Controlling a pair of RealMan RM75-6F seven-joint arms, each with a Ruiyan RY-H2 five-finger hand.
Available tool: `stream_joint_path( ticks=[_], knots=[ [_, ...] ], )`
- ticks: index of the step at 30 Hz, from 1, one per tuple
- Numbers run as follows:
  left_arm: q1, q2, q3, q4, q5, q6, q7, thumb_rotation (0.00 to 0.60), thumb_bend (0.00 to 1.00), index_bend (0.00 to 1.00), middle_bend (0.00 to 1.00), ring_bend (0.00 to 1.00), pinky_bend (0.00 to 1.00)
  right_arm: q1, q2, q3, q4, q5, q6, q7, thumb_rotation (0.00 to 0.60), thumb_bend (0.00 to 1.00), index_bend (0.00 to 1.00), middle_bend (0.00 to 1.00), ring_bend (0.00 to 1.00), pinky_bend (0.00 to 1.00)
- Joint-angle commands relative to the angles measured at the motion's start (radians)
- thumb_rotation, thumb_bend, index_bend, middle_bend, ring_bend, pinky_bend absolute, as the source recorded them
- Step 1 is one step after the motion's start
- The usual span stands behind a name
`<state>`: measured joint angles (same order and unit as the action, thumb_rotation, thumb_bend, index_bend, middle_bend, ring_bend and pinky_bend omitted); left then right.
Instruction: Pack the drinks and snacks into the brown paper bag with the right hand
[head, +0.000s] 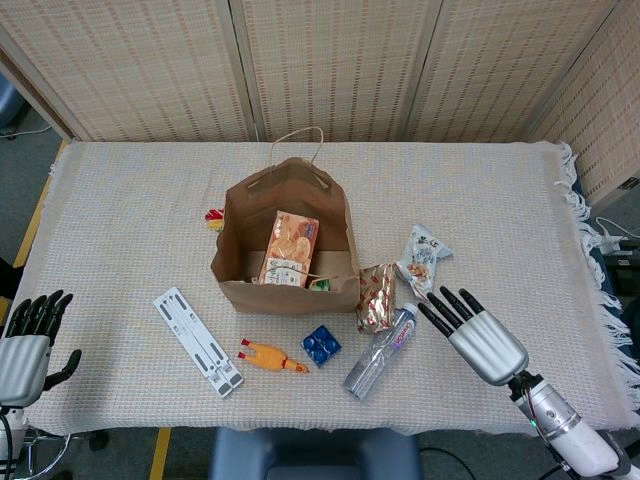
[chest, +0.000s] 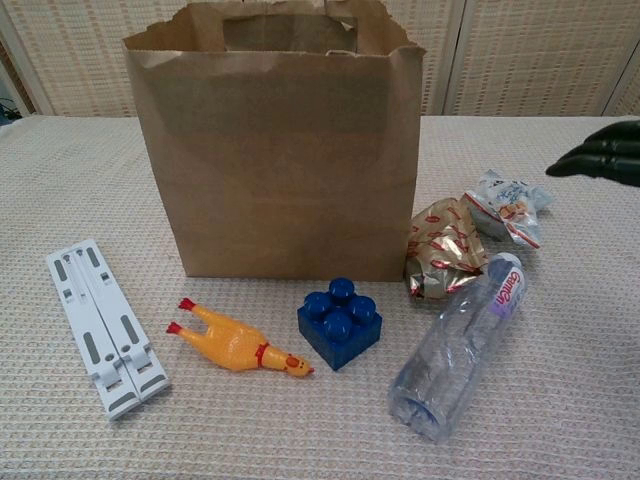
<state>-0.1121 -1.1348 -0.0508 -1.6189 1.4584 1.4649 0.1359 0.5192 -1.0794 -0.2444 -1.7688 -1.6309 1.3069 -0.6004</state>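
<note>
Brown paper bag (head: 285, 245) is holding one snack box (head: 288, 248); right hand (head: 480, 335), fingers apart and empty, is hovering lower right, likely reaching next for the water bottle (head: 380, 352).

In your chest view, only the dark fingers (chest: 600, 158) of the right hand (head: 478, 338) showed; the frame's edge cut off the rest. The paper bag (head: 290, 262) hid most of a small red and yellow thing (head: 214, 218) behind it. Your left hand (head: 26, 345) was cropped at the head view's edge.
</note>
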Motion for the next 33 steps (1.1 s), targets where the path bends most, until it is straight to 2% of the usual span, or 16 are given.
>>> stream_joint_path(
  ticks=[1,11,19,24,28,30,33],
  knots=[
    [0.0,0.0,0.0,0.0,0.0,0.0,-0.001,0.6,0.36,0.02,0.0,0.0,0.0,0.017,-0.046,0.006,0.002,-0.025,-0.099,-0.001,0.6,0.05,0.0,0.08,0.05,0.2],
    [-0.002,0.004,0.001,0.004,0.002,-0.007,-0.014,0.6,0.36,0.02,0.0,0.0,0.0,0.07,-0.175,0.076,-0.027,0.034,-0.304,-0.131,0.6,0.05,0.0,0.1,0.05,0.2],
    [-0.004,0.007,0.002,0.003,0.003,-0.01,-0.018,0.6,0.36,0.02,0.0,0.0,0.0,0.103,-0.256,0.141,-0.003,0.121,-0.393,-0.208,0.6,0.05,0.03,0.11,0.05,0.2],
    [-0.004,0.008,0.002,0.003,0.004,-0.011,-0.019,0.6,0.36,0.02,0.0,0.0,0.0,0.121,-0.303,0.172,0.01,0.213,-0.439,-0.269,0.6,0.05,0.03,0.12,0.05,0.2],
    [-0.004,0.009,0.002,0.003,0.004,-0.011,-0.021,0.6,0.36,0.02,0.0,0.0,0.0,0.132,-0.335,0.17,0.019,0.263,-0.464,-0.321,0.6,0.05,0.12,0.18,0.11,0.21],
    [-0.004,0.009,0.002,0.003,0.004,-0.012,-0.022,0.6,0.36,0.02,0.0,0.0,0.0,0.135,-0.35,0.165,0.026,0.276,-0.468,-0.341,0.6,0.05,0.2,0.24,0.17,0.26],
    [-0.004,0.01,0.003,0.003,0.004,-0.012,-0.023,0.6,0.36,0.02,0.0,0.0,0.0,0.135,-0.37,0.157,0.04,0.276,-0.46,-0.357,0.6,0.12,0.36,0.37,0.31,0.39]
  ],
)
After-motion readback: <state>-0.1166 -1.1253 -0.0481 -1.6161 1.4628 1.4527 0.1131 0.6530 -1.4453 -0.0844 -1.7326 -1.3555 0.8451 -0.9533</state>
